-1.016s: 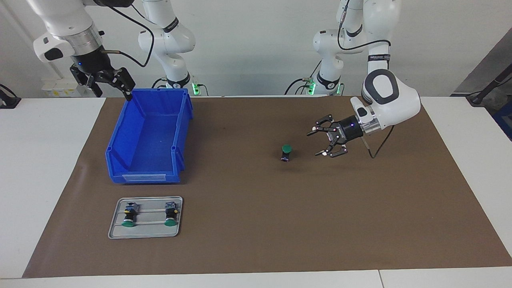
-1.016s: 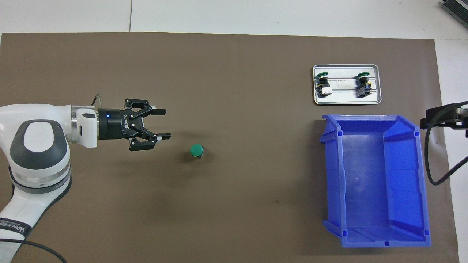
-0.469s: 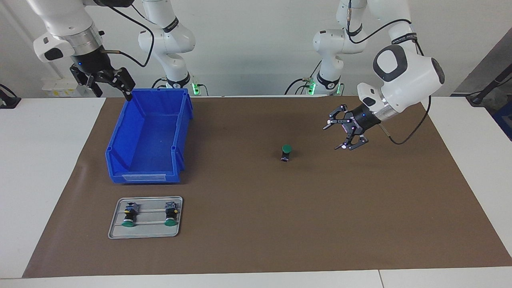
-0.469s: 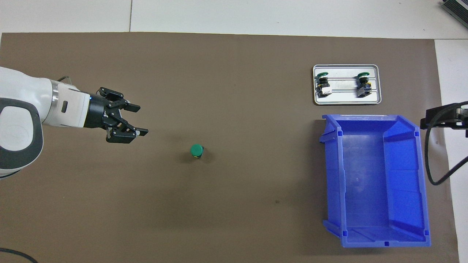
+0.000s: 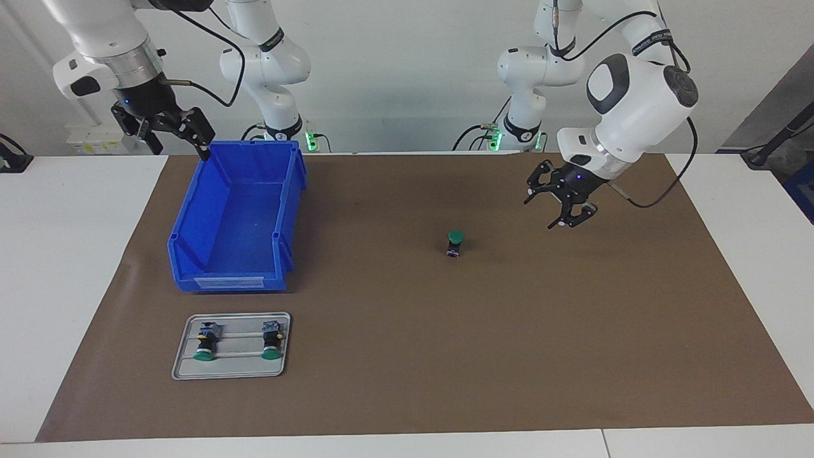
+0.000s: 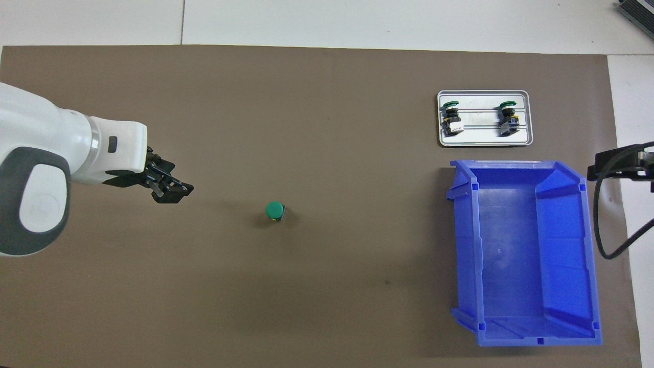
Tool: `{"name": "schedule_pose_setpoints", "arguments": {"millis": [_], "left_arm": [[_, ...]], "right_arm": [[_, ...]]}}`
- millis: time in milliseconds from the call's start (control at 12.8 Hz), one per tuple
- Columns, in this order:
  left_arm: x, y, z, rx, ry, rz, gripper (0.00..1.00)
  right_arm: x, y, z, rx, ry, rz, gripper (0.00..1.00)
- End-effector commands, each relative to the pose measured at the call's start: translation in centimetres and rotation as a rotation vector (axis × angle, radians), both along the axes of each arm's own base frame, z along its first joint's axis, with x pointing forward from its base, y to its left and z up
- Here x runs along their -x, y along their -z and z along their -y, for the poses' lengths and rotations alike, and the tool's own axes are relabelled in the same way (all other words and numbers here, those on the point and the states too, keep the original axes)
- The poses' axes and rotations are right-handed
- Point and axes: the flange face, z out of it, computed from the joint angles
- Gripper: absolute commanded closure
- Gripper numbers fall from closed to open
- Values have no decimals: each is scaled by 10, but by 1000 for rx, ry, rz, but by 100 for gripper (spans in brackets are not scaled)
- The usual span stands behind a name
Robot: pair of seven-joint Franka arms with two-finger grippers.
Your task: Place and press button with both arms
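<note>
One button stands upright on the brown mat, green cap up, near the table's middle; it also shows in the overhead view. My left gripper hangs open and empty over the mat, apart from this button toward the left arm's end of the table, fingers tilted down; the overhead view shows it too. My right gripper is open and empty, raised by the blue bin's corner nearest the robots, where the arm waits. Two more buttons lie on a metal tray.
An open blue bin stands toward the right arm's end of the table; the overhead view shows it too. The metal tray lies just farther from the robots than the bin. The brown mat covers most of the white table.
My left gripper has drawn away from the button toward the left arm's end, risen and turned its fingers downward. The button and the right arm have not moved.
</note>
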Motion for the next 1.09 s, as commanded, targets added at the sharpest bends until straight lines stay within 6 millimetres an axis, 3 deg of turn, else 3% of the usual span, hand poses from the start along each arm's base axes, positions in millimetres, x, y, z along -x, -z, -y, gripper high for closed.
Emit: {"name": "schedule_pose_setpoints", "arguments": {"millis": [0, 234, 313, 391, 625, 703, 1016], "left_arm": [[17, -1, 21, -77, -183, -20, 43], [32, 4, 52, -94, -416, -52, 44], [42, 6, 71, -102, -464, -60, 48], [46, 9, 80, -106, -481, -61, 55], [57, 32, 108, -107, -563, -62, 95], [56, 42, 112, -111, -570, -60, 100], [47, 62, 114, -20, -618, 36, 100]], "right_arm": [[5, -3, 0, -23, -21, -2, 0], [5, -3, 0, -23, -23, -2, 0], [5, -3, 0, -23, -23, -2, 0], [5, -3, 0, -23, -23, -2, 0], [5, -3, 0, -23, -21, -2, 0], [5, -3, 0, -23, -23, -2, 0], [5, -3, 0, -23, -23, -2, 0]]}}
